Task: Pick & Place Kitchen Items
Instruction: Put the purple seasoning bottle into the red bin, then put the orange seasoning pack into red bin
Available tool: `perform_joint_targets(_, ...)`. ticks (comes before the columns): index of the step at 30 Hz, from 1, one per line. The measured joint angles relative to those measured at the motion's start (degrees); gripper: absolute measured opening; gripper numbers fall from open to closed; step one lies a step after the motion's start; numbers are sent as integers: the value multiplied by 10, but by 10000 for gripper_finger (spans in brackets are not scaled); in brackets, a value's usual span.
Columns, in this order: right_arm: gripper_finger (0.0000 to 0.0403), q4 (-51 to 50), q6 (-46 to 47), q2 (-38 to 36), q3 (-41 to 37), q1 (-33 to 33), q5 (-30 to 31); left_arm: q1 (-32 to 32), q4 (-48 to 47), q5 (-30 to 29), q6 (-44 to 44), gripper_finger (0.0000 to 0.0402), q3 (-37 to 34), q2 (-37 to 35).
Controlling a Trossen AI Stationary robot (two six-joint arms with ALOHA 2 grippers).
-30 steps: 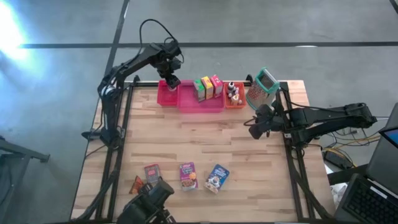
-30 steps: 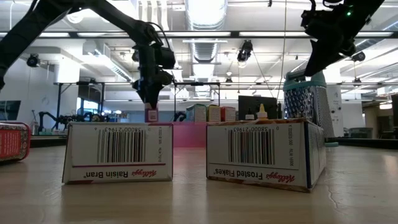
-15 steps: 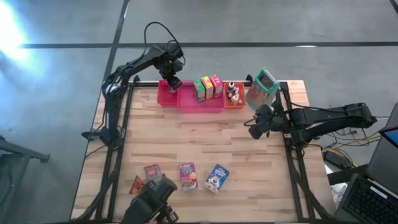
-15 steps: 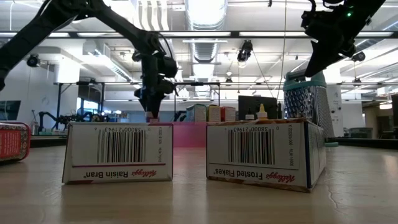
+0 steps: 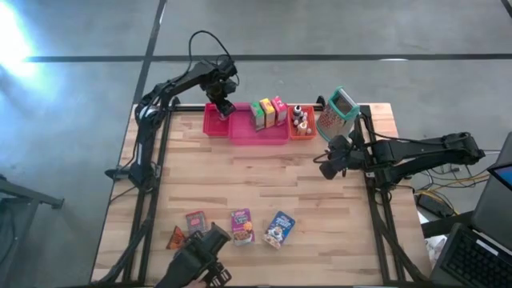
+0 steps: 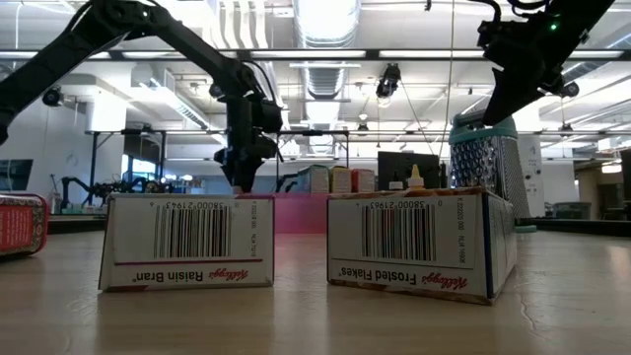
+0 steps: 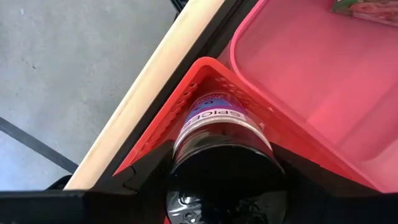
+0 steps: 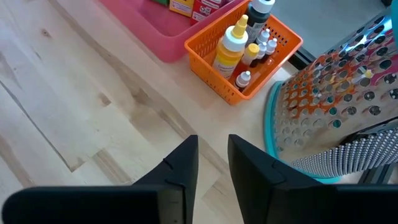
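My left gripper (image 5: 218, 109) stands at the table's far left, pointing down over the small red bin (image 7: 186, 93). It is shut on a spice jar (image 7: 217, 124) with a purple-and-white label and a dark cap. Next to the red bin a pink tray (image 5: 258, 130) holds green, yellow and red boxes (image 5: 268, 112). An orange basket (image 8: 273, 46) holds small bottles. Two cereal boxes (image 5: 242, 226), a red tin and an orange wedge (image 5: 176, 237) lie near the front edge. My right gripper (image 8: 213, 158) waits at the right, fingers slightly apart, nothing between them. My left gripper pinches the jar at its dark cap (image 7: 224, 177) between its two fingers, which come from above and point down. The jar hangs upright below them, its lower part inside the red bin. Whether its bottom rests on the bin's floor, I cannot tell.
A metal grater (image 5: 338, 112) with a teal rim stands at the far right, close to my right gripper. A red tin (image 6: 20, 225) shows at the left in the low view. A dark device (image 5: 200, 256) sits at the near edge. Bare wood lies mid-table.
My left gripper has come down toward the red bin with the spice jar, still pointing down and still shut on it. The dark device at the near edge has shifted a little toward the right.
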Motion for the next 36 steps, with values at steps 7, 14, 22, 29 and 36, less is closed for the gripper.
perform_joint_targets(7,99,3,0,0,0,0,0,0,1,0,10,244,-1,0)
perform_joint_targets(14,109,4,0,0,0,0,0,0,-20,2,12,314,1,2)
perform_joint_targets(22,116,5,1,0,0,0,0,0,-57,-4,16,330,39,-14)
perform_joint_targets(29,124,6,3,0,0,0,-2,0,-76,-17,0,330,71,-70)
perform_joint_targets(36,134,6,3,0,0,0,-3,-23,-88,-19,-44,328,36,-170)
